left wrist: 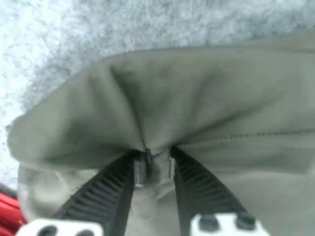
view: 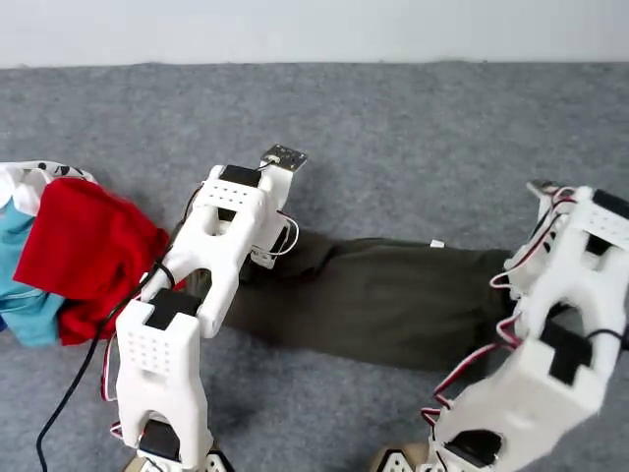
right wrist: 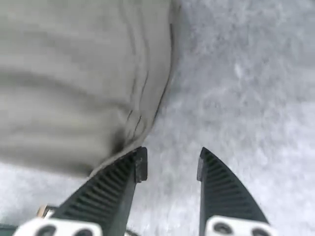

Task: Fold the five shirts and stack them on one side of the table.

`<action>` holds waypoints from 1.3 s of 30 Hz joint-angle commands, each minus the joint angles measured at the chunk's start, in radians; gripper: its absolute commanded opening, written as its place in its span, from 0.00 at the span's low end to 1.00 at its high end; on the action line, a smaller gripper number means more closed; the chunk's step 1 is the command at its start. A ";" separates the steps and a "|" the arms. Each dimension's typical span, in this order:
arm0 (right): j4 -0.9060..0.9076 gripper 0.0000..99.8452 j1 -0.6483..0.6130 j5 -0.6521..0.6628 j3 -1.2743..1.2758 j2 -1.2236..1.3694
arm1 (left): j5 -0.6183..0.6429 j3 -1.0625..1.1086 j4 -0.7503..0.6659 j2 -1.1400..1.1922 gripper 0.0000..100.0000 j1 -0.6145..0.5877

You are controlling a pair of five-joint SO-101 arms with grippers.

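An olive green shirt (view: 383, 295) lies stretched across the middle of the grey table between the two arms. My left gripper (left wrist: 153, 167) is shut on a bunched fold of the olive shirt (left wrist: 187, 108) at its left end, with cloth pinched between the black fingers. My right gripper (right wrist: 170, 164) is open at the shirt's right end, and one finger (right wrist: 133, 169) is over the hem of the olive cloth (right wrist: 74, 73) while the other stands over bare carpet. In the high view the left arm (view: 211, 265) covers the shirt's left end and the right arm (view: 555, 324) its right end.
A pile of other shirts sits at the table's left edge: a red one (view: 88, 246) on top, a teal one (view: 25, 285) under it, and a white patterned one (view: 29, 182) behind. Grey carpet (view: 413, 138) covers the table's far half.
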 commanded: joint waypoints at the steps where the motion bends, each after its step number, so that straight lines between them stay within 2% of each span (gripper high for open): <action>1: 0.097 0.18 -0.056 0.003 -0.015 -0.166 | -0.003 0.001 -0.017 0.034 0.10 0.005; 6: 0.117 0.18 -0.208 0.002 0.176 -0.289 | -0.002 0.001 -0.017 0.034 0.10 0.005; 10: 0.031 0.18 -0.277 0.009 0.377 -0.354 | -0.002 0.001 -0.017 0.034 0.10 0.005; 17: -0.051 0.18 -0.285 0.146 0.583 -0.430 | -0.002 0.001 -0.017 0.035 0.10 0.005; 23: -0.128 0.18 -0.277 0.209 0.784 -0.447 | -0.002 0.001 -0.017 0.035 0.10 0.005; 32: -0.117 0.18 -0.274 0.310 0.799 -0.535 | -0.002 0.001 -0.017 0.035 0.10 0.005; 39: -0.128 0.18 -0.128 0.457 0.802 -0.552 | -0.002 0.001 -0.017 0.035 0.10 0.005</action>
